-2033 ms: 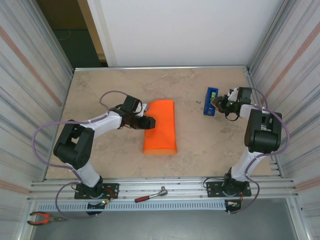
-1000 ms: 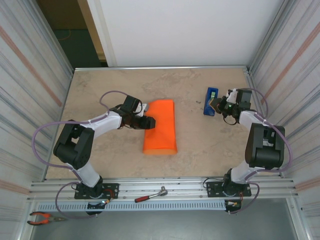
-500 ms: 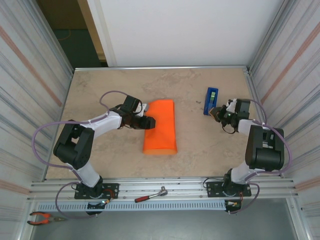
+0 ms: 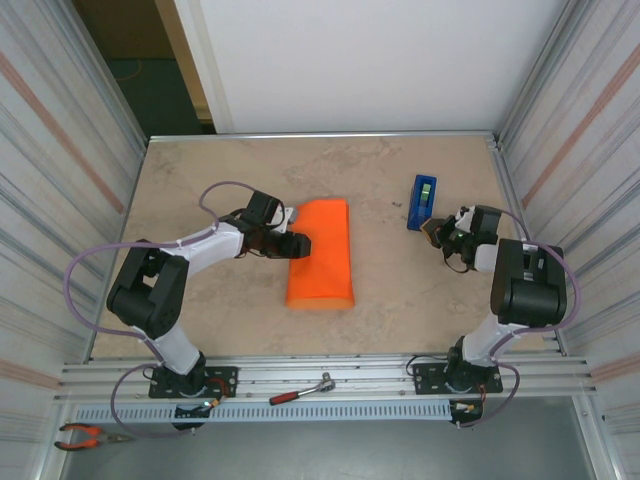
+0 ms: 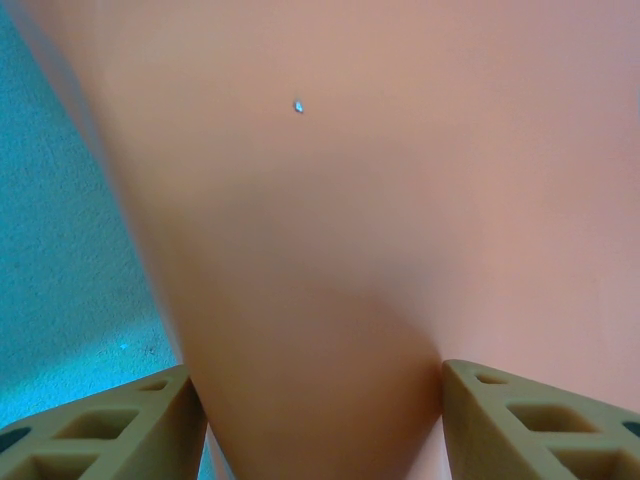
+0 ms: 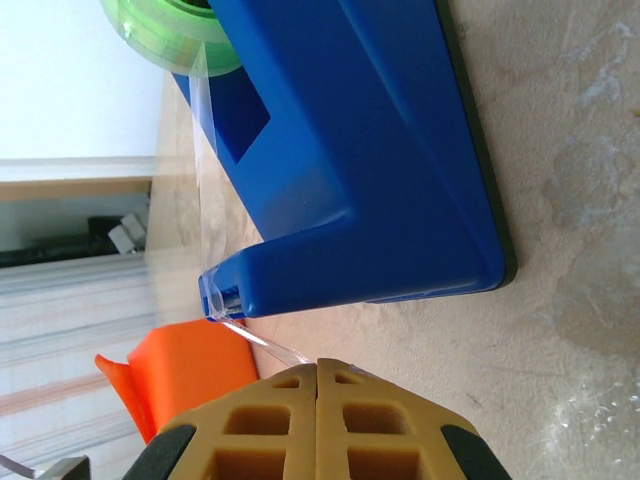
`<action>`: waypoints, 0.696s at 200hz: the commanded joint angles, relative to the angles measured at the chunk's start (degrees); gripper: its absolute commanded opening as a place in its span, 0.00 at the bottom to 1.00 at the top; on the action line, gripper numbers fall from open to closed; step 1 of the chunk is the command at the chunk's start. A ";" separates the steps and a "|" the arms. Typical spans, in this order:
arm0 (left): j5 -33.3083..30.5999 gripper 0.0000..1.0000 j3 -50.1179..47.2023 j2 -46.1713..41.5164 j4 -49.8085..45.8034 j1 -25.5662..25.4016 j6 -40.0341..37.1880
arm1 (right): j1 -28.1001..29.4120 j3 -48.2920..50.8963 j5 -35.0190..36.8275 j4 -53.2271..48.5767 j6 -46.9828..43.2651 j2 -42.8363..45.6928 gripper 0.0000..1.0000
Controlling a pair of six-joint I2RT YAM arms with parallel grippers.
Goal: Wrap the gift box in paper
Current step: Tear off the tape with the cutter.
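The orange paper (image 4: pixel 322 255) lies mid-table as a long folded parcel; the gift box is hidden under it. My left gripper (image 4: pixel 297 245) is at the parcel's left edge. In the left wrist view its two tan fingers (image 5: pixel 110 430) press on either side of the orange paper (image 5: pixel 350 200), so it is shut on it. My right gripper (image 4: pixel 436 229) sits just near of the blue tape dispenser (image 4: pixel 422 201). Its jaws (image 6: pixel 317 365) are shut on a clear tape strip (image 6: pixel 265 343) stretched from the dispenser's (image 6: pixel 350 150) cutter end.
A green tape roll (image 6: pixel 170 30) sits in the dispenser. A ratchet wrench (image 4: pixel 300 390) lies on the front rail and red-handled pliers (image 4: pixel 85 436) at the bottom left. Striped curtains close in the table on the left and right.
The right gripper has drawn back from the dispenser toward the near edge, with the tape strip stretched out behind it. The left arm and the parcel have not moved.
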State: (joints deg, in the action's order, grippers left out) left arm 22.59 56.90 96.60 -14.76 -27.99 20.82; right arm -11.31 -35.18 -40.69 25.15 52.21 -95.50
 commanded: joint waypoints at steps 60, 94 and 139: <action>-7.43 0.59 -2.43 5.30 -5.64 -1.13 -1.28 | -0.64 2.39 -3.17 2.56 2.03 -0.21 0.00; -7.39 0.59 -2.41 5.39 -5.71 -1.09 -1.31 | -0.81 2.40 -2.70 2.45 2.28 -0.38 0.00; -7.50 0.59 -2.33 5.50 -5.73 -1.10 -1.31 | 0.07 1.72 -1.14 4.97 5.69 -3.85 0.00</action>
State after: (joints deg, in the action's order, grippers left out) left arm 22.57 56.90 96.60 -14.76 -27.99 20.82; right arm -11.70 -33.82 -42.48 29.52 54.94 -96.68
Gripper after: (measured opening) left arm 0.597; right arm 0.042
